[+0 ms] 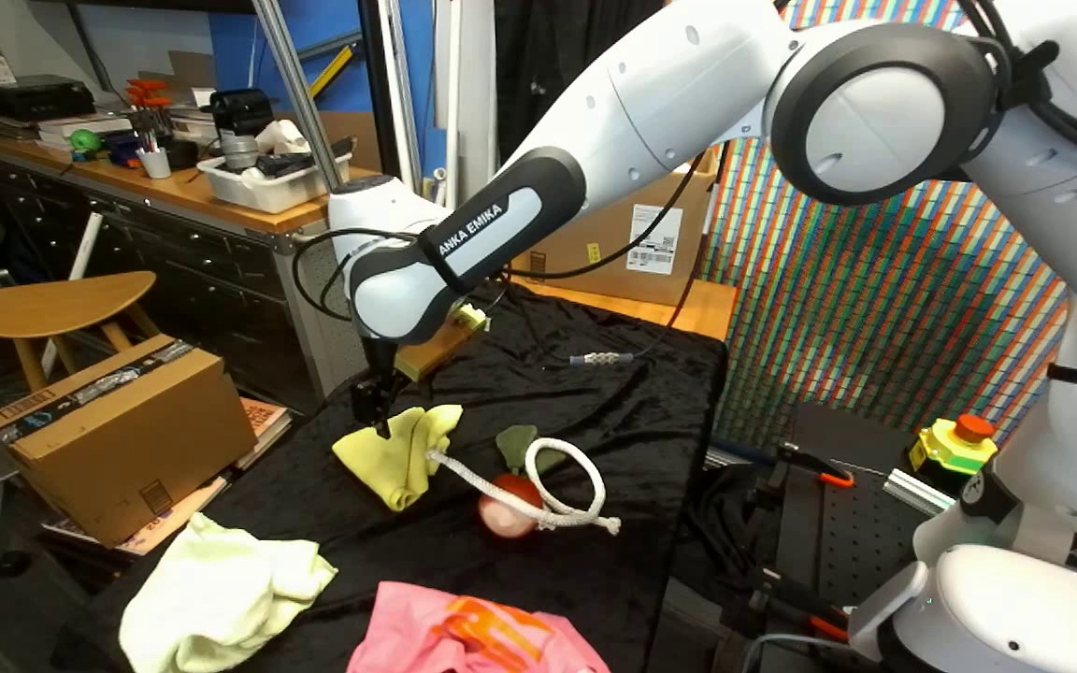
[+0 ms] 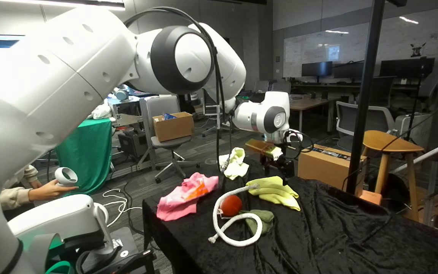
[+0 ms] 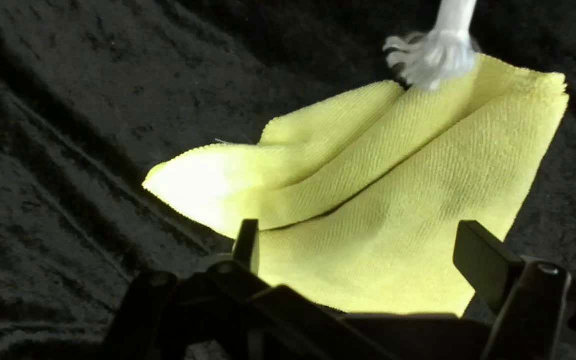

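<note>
A yellow ribbed cloth [image 3: 408, 190] lies folded on the black velvet table cover. Directly over its near part my gripper [image 3: 358, 235] points down, open, with nothing held between the fingers [image 3: 483, 260]. In both exterior views the gripper [image 1: 376, 411] hangs at the edge of the yellow cloth [image 2: 276, 194]; whether its tips touch the fabric I cannot tell. The frayed end of a white rope [image 3: 455, 20] rests on or just above the cloth's far side. That rope [image 2: 216, 213] curls round a red ball [image 2: 231, 205] and over a dark green cloth [image 2: 264, 220].
A pale yellow-white cloth [image 1: 221, 594] and a pink cloth with orange marks [image 1: 473, 631] lie on the table. Beside the wrist shows a brown block [image 2: 261, 147]. Off the table stand a cardboard box [image 1: 127, 435] and a wooden stool [image 1: 52, 304]. A person's hand [image 2: 49, 190] holds a white controller.
</note>
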Robot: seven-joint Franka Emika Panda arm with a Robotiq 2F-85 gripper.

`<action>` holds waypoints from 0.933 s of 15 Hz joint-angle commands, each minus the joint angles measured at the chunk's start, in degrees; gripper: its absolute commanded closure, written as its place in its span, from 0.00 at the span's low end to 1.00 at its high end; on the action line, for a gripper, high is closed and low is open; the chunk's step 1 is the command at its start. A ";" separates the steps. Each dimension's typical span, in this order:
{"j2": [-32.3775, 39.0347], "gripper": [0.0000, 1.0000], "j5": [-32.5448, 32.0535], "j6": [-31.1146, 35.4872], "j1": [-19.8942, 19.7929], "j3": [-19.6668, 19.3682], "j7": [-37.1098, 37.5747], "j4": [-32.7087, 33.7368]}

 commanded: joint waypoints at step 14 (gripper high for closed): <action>9.08 0.32 1.23 -6.24 -2.48 2.10 -3.37 13.37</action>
